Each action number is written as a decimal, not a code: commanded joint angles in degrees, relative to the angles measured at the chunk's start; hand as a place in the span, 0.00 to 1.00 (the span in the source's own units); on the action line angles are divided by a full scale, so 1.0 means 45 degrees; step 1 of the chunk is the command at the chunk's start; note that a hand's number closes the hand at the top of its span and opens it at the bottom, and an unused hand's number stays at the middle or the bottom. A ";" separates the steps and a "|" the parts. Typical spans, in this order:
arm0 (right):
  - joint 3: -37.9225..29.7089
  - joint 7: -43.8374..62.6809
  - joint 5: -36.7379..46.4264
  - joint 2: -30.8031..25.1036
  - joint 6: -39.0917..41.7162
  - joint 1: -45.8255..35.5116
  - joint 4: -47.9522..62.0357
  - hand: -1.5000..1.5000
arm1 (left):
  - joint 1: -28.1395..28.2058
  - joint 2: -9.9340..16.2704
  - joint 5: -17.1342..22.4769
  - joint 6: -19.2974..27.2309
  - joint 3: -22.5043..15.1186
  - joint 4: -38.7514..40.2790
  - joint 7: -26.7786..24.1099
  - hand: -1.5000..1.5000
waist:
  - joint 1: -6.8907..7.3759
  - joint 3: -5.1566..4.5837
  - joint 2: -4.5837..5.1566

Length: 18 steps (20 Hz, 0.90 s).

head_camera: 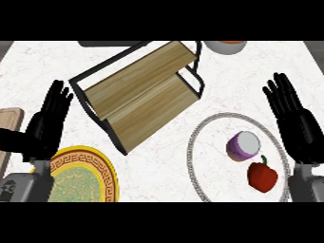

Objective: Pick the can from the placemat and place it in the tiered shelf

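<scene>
You're at square one: the can (243, 144) sits on the placemat (205, 130), seemingly upright, tiered shelf (145, 91) bare, left hand (46, 124) and right hand (298, 121) flat, holding nothing.

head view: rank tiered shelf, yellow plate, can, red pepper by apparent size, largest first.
1. tiered shelf
2. yellow plate, partly cut off by the lower edge
3-4. can and red pepper: look about alike, not ranked.

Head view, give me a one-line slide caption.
Both open robot hands, left and right, flank the tiered shelf; the can sits on the placemat.
</scene>
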 commanded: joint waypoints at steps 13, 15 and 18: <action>-0.1530 -0.1930 0.1266 -0.4150 0.3657 -0.2084 0.6538 0.00 | 0.1134 0.0936 -0.2521 -0.0868 -0.2370 0.0924 0.1565 0.50 | 0.0429 -0.0034 0.0206; -0.1257 -0.3567 0.1509 -0.4760 0.5084 -0.1785 0.6778 0.00 | 0.1309 0.0491 -0.2760 -0.0814 -0.2628 0.1576 0.0961 0.50 | 0.0317 -0.0042 0.0199; -0.0912 -0.2624 0.1354 -0.5172 0.6056 -0.2513 0.5598 0.00 | 0.1672 0.0741 -0.2732 -0.1076 -0.2382 0.1577 0.0655 0.50 | 0.0246 -0.0068 0.0122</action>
